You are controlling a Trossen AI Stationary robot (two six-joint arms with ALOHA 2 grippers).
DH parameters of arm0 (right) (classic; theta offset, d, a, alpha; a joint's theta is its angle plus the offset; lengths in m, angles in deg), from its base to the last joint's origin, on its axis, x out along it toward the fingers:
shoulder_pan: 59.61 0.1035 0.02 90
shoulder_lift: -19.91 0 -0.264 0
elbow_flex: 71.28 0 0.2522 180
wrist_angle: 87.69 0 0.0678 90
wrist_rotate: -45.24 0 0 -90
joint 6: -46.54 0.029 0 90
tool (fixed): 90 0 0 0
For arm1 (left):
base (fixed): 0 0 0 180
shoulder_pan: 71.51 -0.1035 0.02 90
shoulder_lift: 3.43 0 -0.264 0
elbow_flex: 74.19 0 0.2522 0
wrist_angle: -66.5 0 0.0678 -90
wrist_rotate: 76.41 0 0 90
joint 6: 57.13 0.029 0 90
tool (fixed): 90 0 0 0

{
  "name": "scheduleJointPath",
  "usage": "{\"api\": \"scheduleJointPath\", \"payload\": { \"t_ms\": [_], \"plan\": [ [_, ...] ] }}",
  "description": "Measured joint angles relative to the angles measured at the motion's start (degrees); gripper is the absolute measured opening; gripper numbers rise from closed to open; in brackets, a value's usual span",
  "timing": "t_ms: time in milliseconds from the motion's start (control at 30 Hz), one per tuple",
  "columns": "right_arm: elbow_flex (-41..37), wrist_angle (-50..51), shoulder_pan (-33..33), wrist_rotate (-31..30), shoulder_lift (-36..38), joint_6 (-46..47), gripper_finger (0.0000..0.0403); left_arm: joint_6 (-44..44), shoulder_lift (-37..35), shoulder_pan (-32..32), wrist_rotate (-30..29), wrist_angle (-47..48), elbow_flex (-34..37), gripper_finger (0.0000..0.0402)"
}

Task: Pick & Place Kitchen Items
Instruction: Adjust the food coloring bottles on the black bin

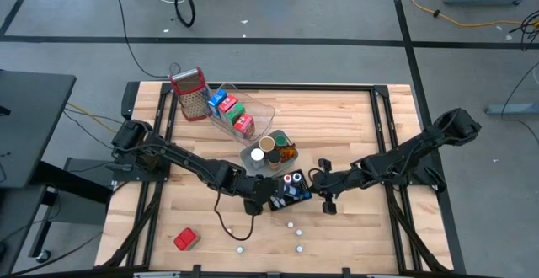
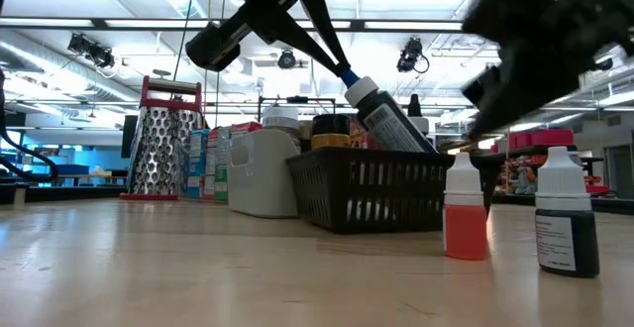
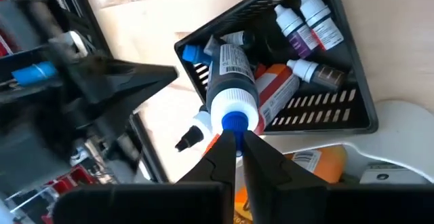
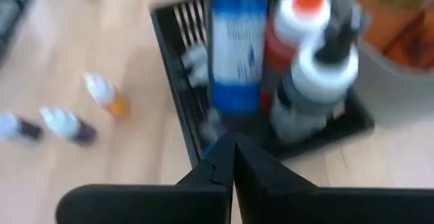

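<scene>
Nearest in the low view, an orange dropper bottle (image 2: pixel 465 208) and a dark dropper bottle (image 2: pixel 567 213) stand on the table (image 2: pixel 198 277); their label print is too small to read. Behind, the left gripper (image 3: pixel 234 144) pinches the blue cap of a blue-capped bottle (image 3: pixel 230 91) tilted in the black basket (image 2: pixel 371 190). The right gripper (image 4: pixel 234 146), fingers closed and empty, sits at the basket's edge. The far cartons (image 1: pixel 232 109) are unreadable.

Print on the bottle labels (image 3: pixel 234 64) seems too blurred to read.
</scene>
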Motion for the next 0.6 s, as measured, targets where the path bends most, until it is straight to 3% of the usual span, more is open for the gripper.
{"api": "scheduleJointPath", "payload": {
  "t_ms": [300,500,600],
  "plan": [
    [3.33,-2.36,0.0,3.07,0.25,-4.79,0.0011,-0.38,0.0,0.92,0.1,0.0,0.0,0.0017],
    [3.33,-7.1,-0.04,-4.88,0.25,-11.87,0.0025,-3.47,0.0,1.01,0.08,0.05,0.0,0.0016],
    [3.33,-8.47,-0.02,-4.43,0.25,-14.22,0.0026,-3.72,0.0,1.01,0.08,0.16,0.0,0.0016]
  ]
}}
